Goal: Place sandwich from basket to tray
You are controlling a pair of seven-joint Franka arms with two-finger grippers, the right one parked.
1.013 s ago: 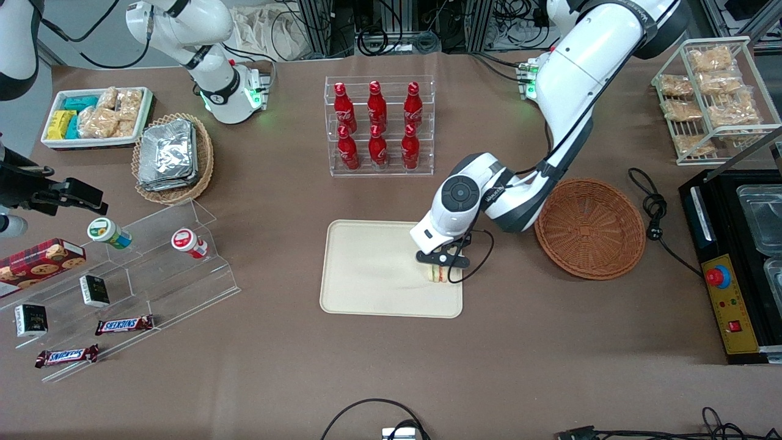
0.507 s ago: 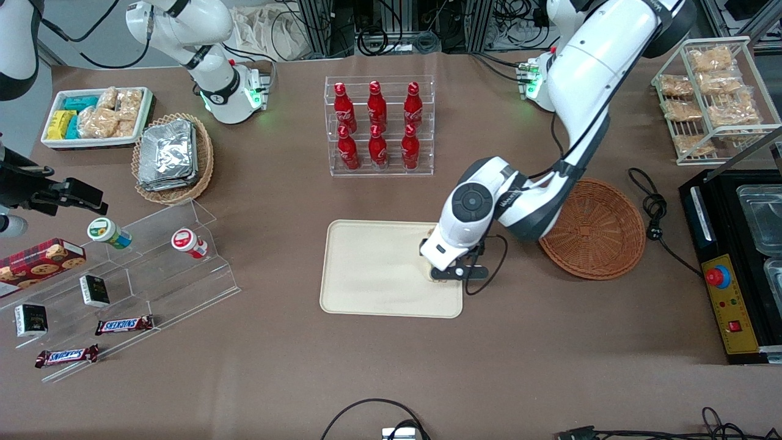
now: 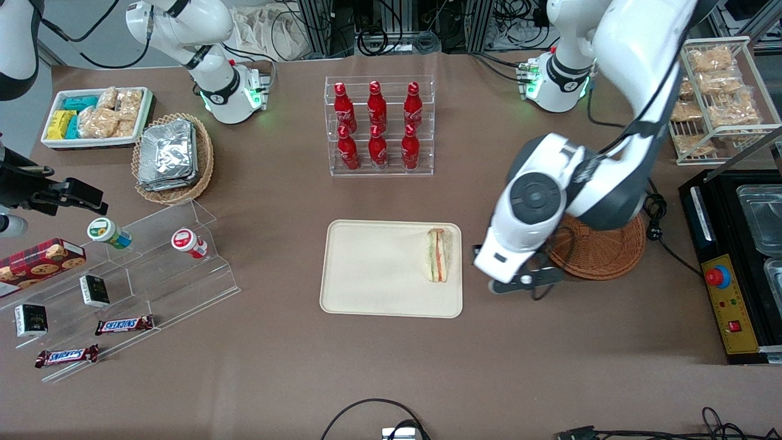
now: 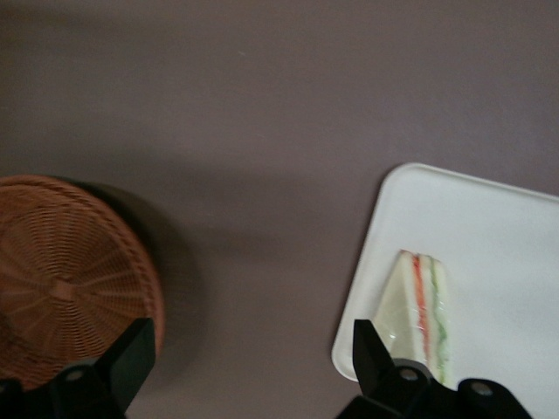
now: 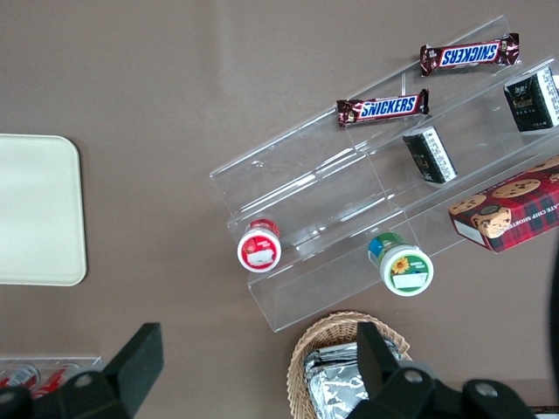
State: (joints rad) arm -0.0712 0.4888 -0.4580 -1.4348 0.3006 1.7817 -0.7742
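Now sandwich (image 3: 438, 255) on tray (image 3: 372, 275), claw (image 4: 249, 371) spread wide above table, Snickers bars (image 5: 383, 108) readable

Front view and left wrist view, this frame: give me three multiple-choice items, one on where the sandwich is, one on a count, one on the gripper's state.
1. The sandwich lies:
A. in the basket
B. on the tray, at its edge nearest the basket
C. on the bare table

2. Red bottles in the clear rack:
A. four
B. six
C. eight

3. The gripper is:
A. open, holding nothing
B. shut on the sandwich
C. shut on a bottle

Answers: 1 B, the wedge rests on the tray near its rim toward the basket. 2 B, two rows of three. 3 A, the wrist view shows spread fingers over bare table between basket and tray.
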